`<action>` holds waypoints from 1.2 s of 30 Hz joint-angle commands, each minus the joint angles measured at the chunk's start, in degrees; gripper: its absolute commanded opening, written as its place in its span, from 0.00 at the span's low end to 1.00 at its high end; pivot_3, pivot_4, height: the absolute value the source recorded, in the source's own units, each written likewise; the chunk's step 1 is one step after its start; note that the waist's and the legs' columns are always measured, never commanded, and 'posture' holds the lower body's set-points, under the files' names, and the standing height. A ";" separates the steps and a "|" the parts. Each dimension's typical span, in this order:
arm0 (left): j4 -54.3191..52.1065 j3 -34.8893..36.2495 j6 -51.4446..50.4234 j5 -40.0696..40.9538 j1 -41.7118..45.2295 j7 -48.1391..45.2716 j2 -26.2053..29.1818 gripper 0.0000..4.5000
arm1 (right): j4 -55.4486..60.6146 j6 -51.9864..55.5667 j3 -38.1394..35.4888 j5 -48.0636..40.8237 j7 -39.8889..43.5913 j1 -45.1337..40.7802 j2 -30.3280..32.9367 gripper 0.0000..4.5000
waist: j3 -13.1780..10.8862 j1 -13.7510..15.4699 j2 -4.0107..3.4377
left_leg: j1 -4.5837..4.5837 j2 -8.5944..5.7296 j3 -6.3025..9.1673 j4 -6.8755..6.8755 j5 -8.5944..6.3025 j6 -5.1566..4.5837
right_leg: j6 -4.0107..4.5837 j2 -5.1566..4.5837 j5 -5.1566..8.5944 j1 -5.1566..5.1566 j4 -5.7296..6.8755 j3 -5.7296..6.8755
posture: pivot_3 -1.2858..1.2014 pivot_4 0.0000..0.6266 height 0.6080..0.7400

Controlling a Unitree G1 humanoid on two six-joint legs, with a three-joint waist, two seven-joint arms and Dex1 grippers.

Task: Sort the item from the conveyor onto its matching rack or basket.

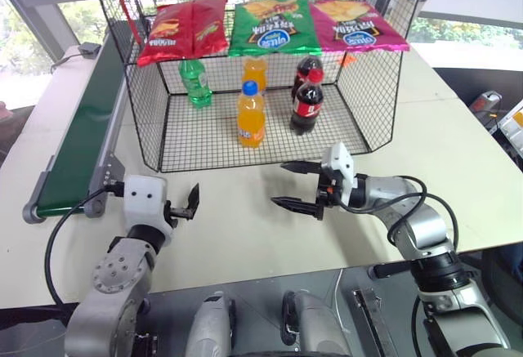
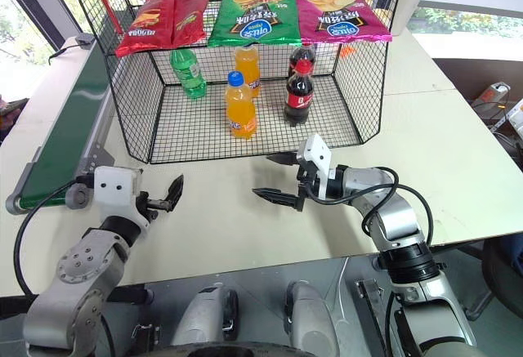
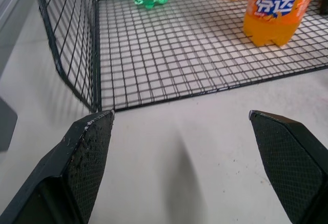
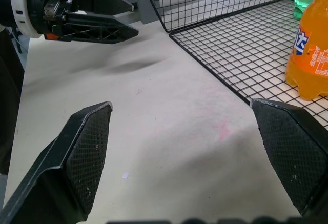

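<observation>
Where it stands caged, green bottle [image 1: 195, 82] looks translucent.

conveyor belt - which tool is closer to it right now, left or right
Left. The left tool hovers over the table just beside the conveyor belt's near end roller. The right tool is farther across, in front of the wire cage's open side.

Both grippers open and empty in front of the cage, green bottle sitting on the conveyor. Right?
Not quite. The green bottle stands inside the black wire cage, at its back left, not on the conveyor; the left eye view shows it. The left gripper and right gripper are open and empty in front of the cage.
</observation>
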State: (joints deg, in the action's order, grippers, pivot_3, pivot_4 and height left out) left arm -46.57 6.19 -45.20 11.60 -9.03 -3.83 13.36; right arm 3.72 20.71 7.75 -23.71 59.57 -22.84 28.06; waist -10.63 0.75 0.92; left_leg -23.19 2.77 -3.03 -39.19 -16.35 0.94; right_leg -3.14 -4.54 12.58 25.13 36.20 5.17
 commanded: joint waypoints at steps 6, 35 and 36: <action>-0.32 -0.35 2.44 -1.65 -0.43 0.01 0.34 0.98 | 0.81 -0.82 -0.81 0.32 -0.28 -0.42 0.06 1.00 | 0.00 -0.02 0.00 | 0.00 0.00 0.00 0.00 0.00 0.00 | 0.00 0.00 0.00 0.00 0.00 0.00 | 0.52 0.24 1.00; -1.92 -0.68 0.75 -2.33 -0.52 0.51 0.17 0.98 | -0.07 -0.55 -1.09 0.88 -0.93 -1.74 0.14 1.00 | 0.00 -0.02 0.00 | 0.00 0.00 0.00 0.00 0.00 0.00 | 0.00 0.00 0.00 0.00 0.00 0.00 | 0.52 0.24 1.00; -1.94 -0.62 0.69 -2.32 -0.48 0.46 0.20 0.98 | -0.12 -0.58 -1.04 0.97 -1.02 -1.82 0.10 1.00 | 0.00 -0.02 0.00 | 0.00 0.00 0.00 0.00 0.00 0.00 | 0.00 0.00 0.00 0.00 0.00 0.00 | 0.52 0.24 1.00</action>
State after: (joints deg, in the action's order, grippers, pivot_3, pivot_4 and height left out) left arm -45.87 5.69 -44.62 9.69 -9.44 -3.44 13.46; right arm 2.92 20.79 7.68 -22.59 58.80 -23.54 28.26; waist -10.63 0.73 0.92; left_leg -23.19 2.77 -3.03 -39.19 -16.35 0.94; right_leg -3.14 -4.54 12.58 25.13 36.20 5.17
